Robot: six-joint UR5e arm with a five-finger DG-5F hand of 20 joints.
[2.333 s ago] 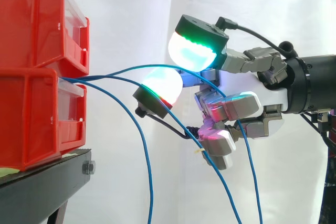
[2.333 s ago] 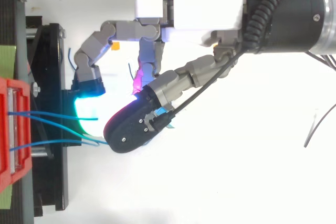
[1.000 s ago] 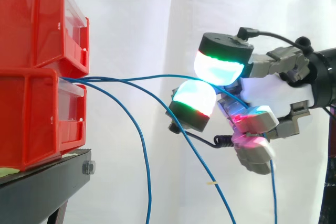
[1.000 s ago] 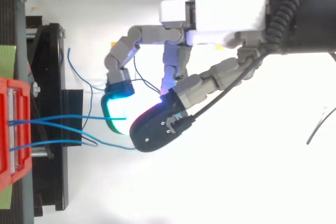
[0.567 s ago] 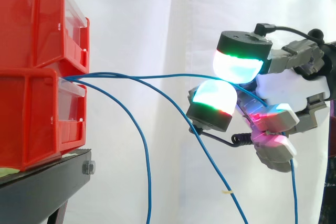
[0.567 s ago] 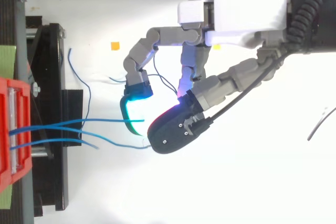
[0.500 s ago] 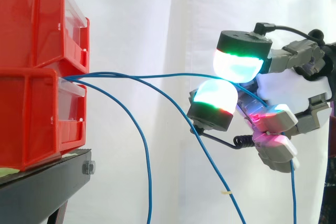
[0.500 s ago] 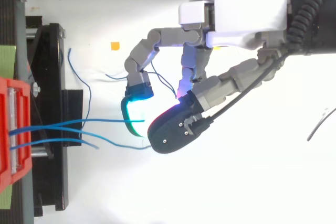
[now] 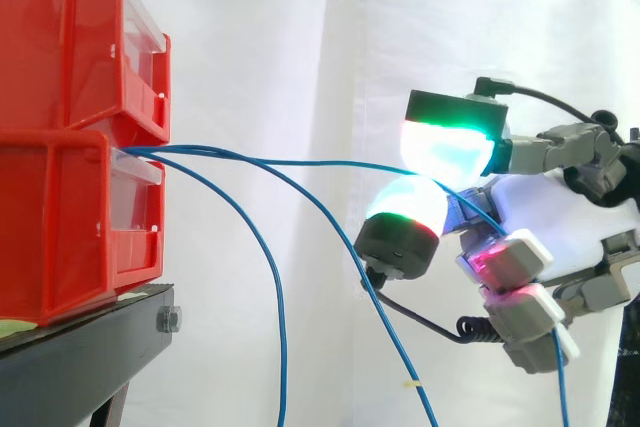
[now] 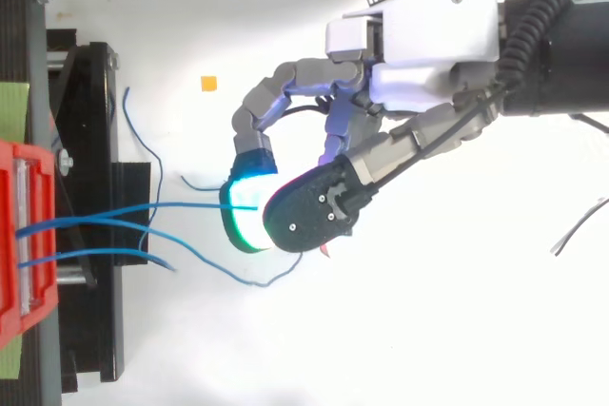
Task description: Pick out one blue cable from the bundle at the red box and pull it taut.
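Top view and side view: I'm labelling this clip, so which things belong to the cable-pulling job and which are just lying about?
Job: robot hand; thin blue cable it pinches; other loose blue cables; lower red plastic bin they leave.
Lying about: black metal stand; white curtain; small orange square; thin dark wire.

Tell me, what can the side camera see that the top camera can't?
Side: the upper red bin sits on the lower red bin, and a loose blue cable hangs down past the black stand. Top: a small orange square on the white floor, and the cables fanning out sideways. Both: the hand, its glowing pads pinching the held blue cable.
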